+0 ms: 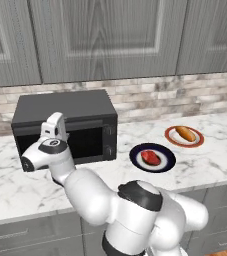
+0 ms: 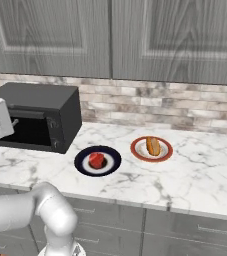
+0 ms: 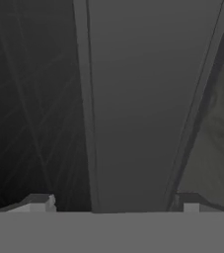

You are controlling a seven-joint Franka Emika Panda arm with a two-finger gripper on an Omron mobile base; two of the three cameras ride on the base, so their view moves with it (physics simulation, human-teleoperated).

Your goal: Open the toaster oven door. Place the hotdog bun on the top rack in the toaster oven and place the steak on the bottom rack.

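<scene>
Gripper is up against the front of the toaster oven, at its upper left; fingertips set wide apart, nothing clamped between them. In the hand view a broad grey bar, apparently the handle of the toaster oven door, runs lengthwise between the two tips; contact cannot be told. Dark glass with faint rack lines lies to one side of the bar. Door appears shut in both base views. To the gripper's right, well apart on the marble counter: the steak on a dark blue plate, and farther right the hotdog bun on a red-rimmed plate. Plates sit near each other, not touching.
</scene>
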